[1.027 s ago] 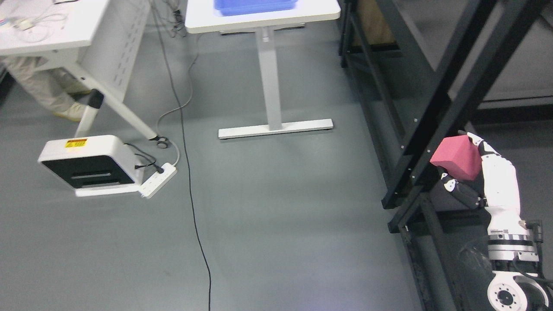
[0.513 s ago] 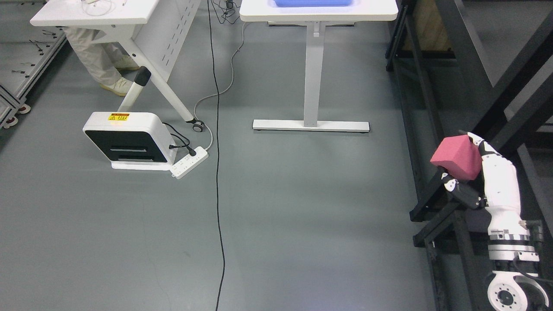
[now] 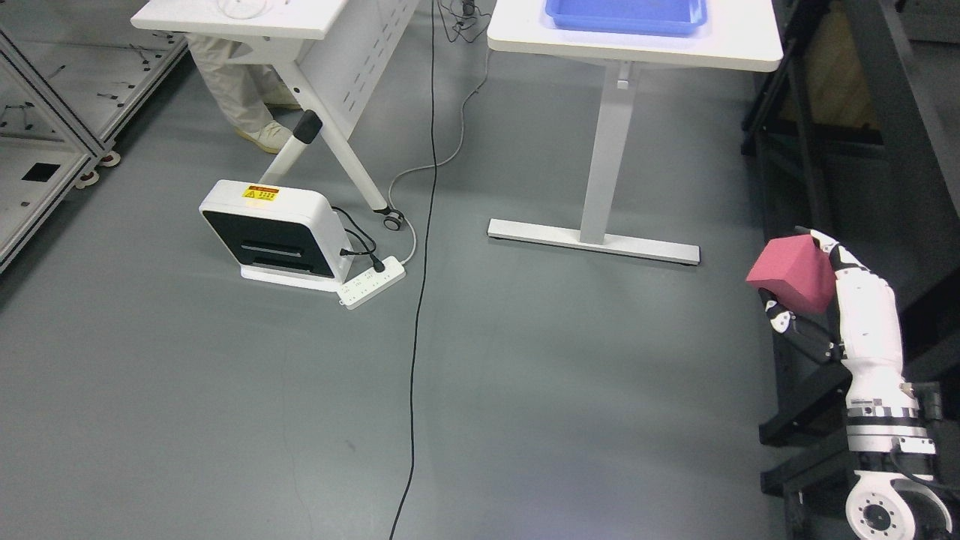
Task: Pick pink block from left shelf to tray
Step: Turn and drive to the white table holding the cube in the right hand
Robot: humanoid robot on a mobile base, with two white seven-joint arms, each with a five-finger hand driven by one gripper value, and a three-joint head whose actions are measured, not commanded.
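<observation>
My right hand (image 3: 814,289) rises from the lower right corner, its white and black fingers curled around a pink block (image 3: 793,272) held in the air over the floor. The blue tray (image 3: 627,15) lies on a white table (image 3: 750,45) at the top of the picture, far ahead and to the left of the block. The left arm does not show.
A black shelf frame (image 3: 892,112) runs along the right edge, close behind my hand. The table's white leg and foot (image 3: 596,232) stand mid-floor. A white box unit (image 3: 270,236), a power strip (image 3: 371,281) and a long black cable (image 3: 420,300) lie to the left. A person's legs (image 3: 229,82) show under a second table.
The whole picture has shifted rightward as the camera turned; the tray table now sits nearer the right. My right hand keeps the pink block in the same grasp.
</observation>
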